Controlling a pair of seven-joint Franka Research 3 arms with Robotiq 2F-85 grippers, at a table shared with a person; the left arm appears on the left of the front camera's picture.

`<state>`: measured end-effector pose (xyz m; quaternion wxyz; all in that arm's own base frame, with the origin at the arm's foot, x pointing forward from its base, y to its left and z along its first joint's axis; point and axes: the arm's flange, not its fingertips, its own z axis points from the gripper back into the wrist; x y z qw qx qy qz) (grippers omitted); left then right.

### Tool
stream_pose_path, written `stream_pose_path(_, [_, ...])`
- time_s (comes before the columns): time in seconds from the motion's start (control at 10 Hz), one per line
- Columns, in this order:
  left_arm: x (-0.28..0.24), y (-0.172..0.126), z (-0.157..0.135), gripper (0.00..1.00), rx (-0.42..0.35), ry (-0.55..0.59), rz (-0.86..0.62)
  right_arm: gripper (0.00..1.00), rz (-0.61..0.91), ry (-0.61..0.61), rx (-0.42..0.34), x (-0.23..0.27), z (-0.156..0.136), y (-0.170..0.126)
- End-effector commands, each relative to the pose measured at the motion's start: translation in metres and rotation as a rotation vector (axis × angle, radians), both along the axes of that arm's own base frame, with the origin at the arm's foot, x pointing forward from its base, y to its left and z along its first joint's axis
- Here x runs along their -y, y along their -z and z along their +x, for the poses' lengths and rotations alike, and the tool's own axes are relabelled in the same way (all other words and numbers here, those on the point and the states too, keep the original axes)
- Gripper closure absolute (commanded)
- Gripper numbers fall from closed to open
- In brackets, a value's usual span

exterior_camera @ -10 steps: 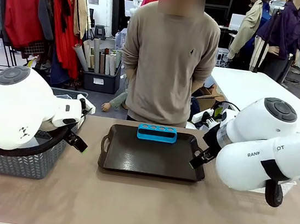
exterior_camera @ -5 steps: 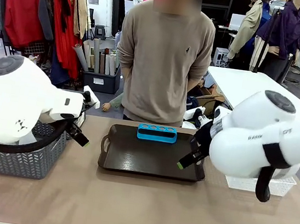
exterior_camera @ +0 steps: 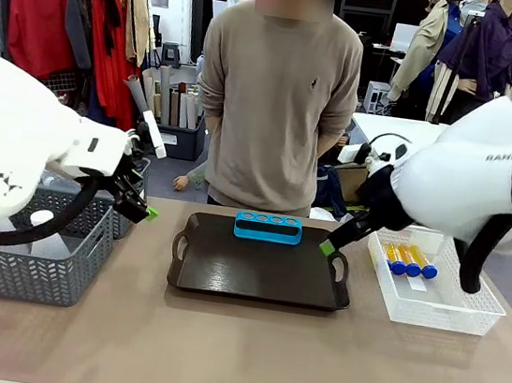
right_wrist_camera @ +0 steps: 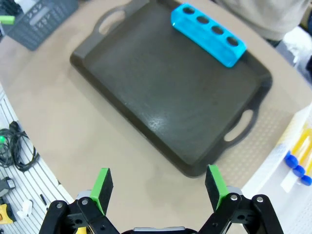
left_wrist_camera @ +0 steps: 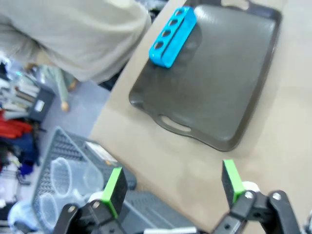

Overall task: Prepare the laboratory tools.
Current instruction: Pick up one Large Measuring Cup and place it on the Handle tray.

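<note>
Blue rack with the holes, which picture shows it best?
The right wrist view. It looks down on the blue rack sharply, so all four empty holes show. The front view shows the rack small and from the side, its holes flattened. The left wrist view shows it blurred.

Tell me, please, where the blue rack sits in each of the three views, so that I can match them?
Front view: the rack stands at centre, at the far edge of the tray.
Left wrist view: the rack is top centre, slanted, at the tray's upper-left edge.
Right wrist view: the rack is top, right of centre, slanted, along the tray's upper edge.
Shared landmark: the dark tray with its handle cut-outs, under the rack.
</note>
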<state>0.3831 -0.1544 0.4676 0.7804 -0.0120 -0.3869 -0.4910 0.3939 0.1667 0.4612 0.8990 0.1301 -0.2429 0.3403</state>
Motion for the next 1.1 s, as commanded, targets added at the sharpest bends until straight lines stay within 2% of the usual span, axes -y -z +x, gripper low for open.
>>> stream_pose_path(0.0, [-0.050, 0.036, -0.050, 0.00, 0.027, 0.099, -0.050, 0.00, 0.004, -0.002, 0.028, 0.013, 0.014, -0.010])
stream_pose_path(0.1, [-0.055, 0.034, -0.050, 0.00, 0.050, 0.126, -0.055, 0.00, 0.001, 0.008, 0.040, 0.017, 0.017, -0.013])
stream_pose_path(0.2, [-0.008, -0.005, 0.001, 0.00, 0.018, 0.040, -0.015, 0.00, 0.002, 0.014, 0.014, 0.008, 0.007, -0.009])
stream_pose_path(0.5, [-0.008, -0.005, 0.001, 0.00, 0.018, 0.040, -0.015, 0.00, 0.002, 0.014, 0.014, 0.008, 0.007, -0.009])
stream_pose_path(0.6, [-0.013, -0.005, 0.002, 0.00, 0.021, 0.065, -0.024, 0.00, -0.015, 0.016, 0.023, 0.009, 0.008, -0.012])
stream_pose_path(0.7, [-0.028, -0.005, -0.004, 0.00, -0.012, 0.214, -0.106, 0.00, 0.006, -0.026, -0.022, 0.007, 0.017, -0.019])
stream_pose_path(0.8, [-0.037, -0.010, -0.009, 0.00, -0.007, 0.280, -0.156, 0.00, 0.026, -0.052, -0.063, 0.009, 0.024, -0.026])
stream_pose_path(0.9, [-0.045, -0.012, -0.011, 0.00, 0.005, 0.314, -0.196, 0.00, 0.045, -0.069, -0.085, 0.010, 0.028, -0.029])
stream_pose_path(1.0, [-0.049, -0.013, -0.012, 0.00, -0.018, 0.332, -0.230, 0.00, 0.053, -0.073, -0.099, 0.012, 0.031, -0.030])
